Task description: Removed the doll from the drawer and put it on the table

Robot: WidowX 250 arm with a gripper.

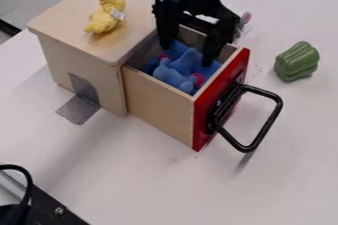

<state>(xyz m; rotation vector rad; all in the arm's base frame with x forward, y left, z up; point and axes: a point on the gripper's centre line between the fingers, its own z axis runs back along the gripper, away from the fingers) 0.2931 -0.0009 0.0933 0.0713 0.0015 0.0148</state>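
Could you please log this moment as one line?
gripper: open, at blue doll | blue doll: in open drawer | placement on table: not yet | green pepper: on table

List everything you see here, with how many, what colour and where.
Box: one, pale wood, on table
Table: one, white, beneath everything
Drawer: one, wood with red front, pulled out
Handle: one, black, on drawer front
Doll: at least one, blue and pink, inside drawer
Toy duck: one, yellow, on box
Pepper: one, green, right of drawer
Tape: one strip, grey, box to table
Unclear object: one, pinkish, behind gripper
Cable: one, black, lower left
Gripper: one, black, over drawer
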